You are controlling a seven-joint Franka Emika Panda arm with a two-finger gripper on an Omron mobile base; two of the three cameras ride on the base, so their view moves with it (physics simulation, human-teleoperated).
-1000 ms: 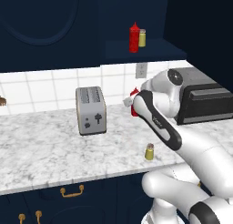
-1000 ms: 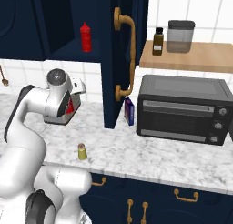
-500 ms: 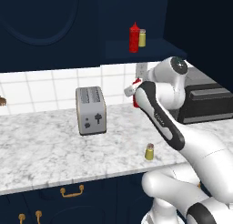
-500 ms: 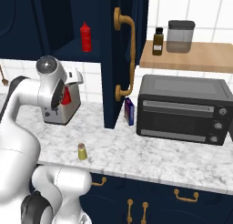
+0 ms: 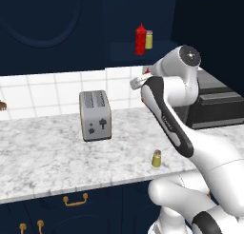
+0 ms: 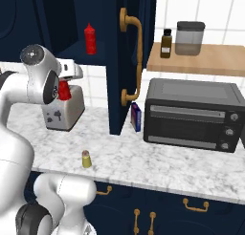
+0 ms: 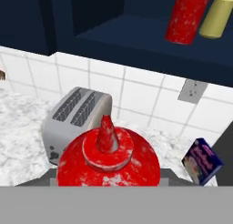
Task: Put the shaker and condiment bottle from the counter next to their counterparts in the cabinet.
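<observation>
Step in hand, by my read: carrying the bottle (image 7: 108,159) up toward the cabinet (image 6: 57,19), shaker to follow. Gripper (image 6: 67,81) sits raised above the counter (image 5: 43,157), in front of the toaster (image 5: 95,115), w/ the red bottle clamped in its jaws — hand view looks straight down the nozzle, bottle body between the tips, so jaws are closed on it. In right base view the bottle shows as a red patch just under the hand, above the toaster. Shelf (image 7: 136,41) is higher up & beyond the tiled wall; the counterparts stand there side by side — red twin (image 5: 140,39) and pale yellow shaker twin (image 5: 148,39), nearly touching. Shaker (image 5: 156,159) is on the counter near the front edge, well apart from the toaster, untouched. Next move calls for more lift, then reach fwd over the shelf lip, keeping the bottle upright and setting it on bare shelf beside the red twin w/o knocking either. Open door (image 6: 131,57) hangs to the right of that path; keep clear. Other stuff: oven (image 6: 191,114), small purple box (image 6: 136,117) by the door.
</observation>
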